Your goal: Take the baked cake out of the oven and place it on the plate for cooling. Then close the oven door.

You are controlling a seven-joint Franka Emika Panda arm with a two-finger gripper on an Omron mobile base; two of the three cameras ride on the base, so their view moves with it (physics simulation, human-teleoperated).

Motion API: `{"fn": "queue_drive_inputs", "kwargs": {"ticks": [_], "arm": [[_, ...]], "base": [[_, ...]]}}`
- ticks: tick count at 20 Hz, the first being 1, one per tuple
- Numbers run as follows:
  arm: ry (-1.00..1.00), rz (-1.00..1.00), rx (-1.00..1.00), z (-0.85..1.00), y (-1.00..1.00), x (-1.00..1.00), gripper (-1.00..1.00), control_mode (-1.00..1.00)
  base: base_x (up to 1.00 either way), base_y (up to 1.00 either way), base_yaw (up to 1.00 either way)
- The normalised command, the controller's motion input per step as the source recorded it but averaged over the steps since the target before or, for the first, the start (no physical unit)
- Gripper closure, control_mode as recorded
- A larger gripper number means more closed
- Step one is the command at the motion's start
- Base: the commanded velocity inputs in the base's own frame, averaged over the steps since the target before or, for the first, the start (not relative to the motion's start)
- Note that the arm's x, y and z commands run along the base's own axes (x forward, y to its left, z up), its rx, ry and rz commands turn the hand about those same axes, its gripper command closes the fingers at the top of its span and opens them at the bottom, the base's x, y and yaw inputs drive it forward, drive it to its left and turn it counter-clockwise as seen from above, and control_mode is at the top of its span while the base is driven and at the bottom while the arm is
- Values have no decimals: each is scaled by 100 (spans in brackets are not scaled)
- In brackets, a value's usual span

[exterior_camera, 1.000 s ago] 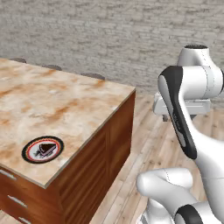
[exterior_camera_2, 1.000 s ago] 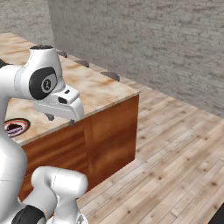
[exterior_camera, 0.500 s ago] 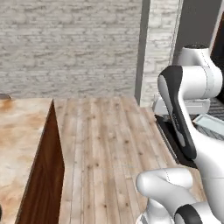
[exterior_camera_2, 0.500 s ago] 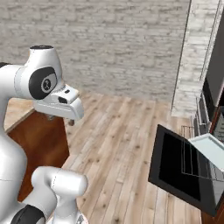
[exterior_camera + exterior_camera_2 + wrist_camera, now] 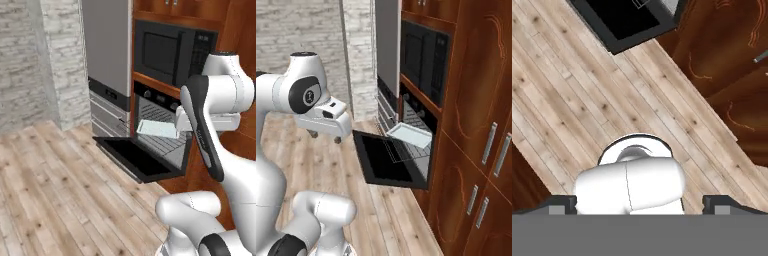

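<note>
Oven open, arm parked in front with nothing held.
Oven (image 5: 160,125) built into brown cabinets (image 5: 471,100) under microwave (image 5: 172,50); oven door (image 5: 137,159) dropped flat over wood floor (image 5: 50,190). Pale tray (image 5: 157,128) sits on the wire rack inside. Gripper (image 5: 323,136) hangs above the floor, jaws spread wide, empty.

The oven (image 5: 160,125) has a wire rack (image 5: 167,142) inside. A flat, pale tray (image 5: 158,128) lies on a rack and sticks out over the front edge. The door (image 5: 137,157) hangs open, flat above the wood floor (image 5: 55,190).
</note>
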Motion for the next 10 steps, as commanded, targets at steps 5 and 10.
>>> {"fn": "queue_drive_inputs", "kwargs": {"ticks": [5, 10], "arm": [[0, 0, 0, 0, 0, 0, -100, 100], [0, 0, 0, 0, 0, 0, -100, 100]], "base": [[3, 14, -74], [46, 43, -44]]}}
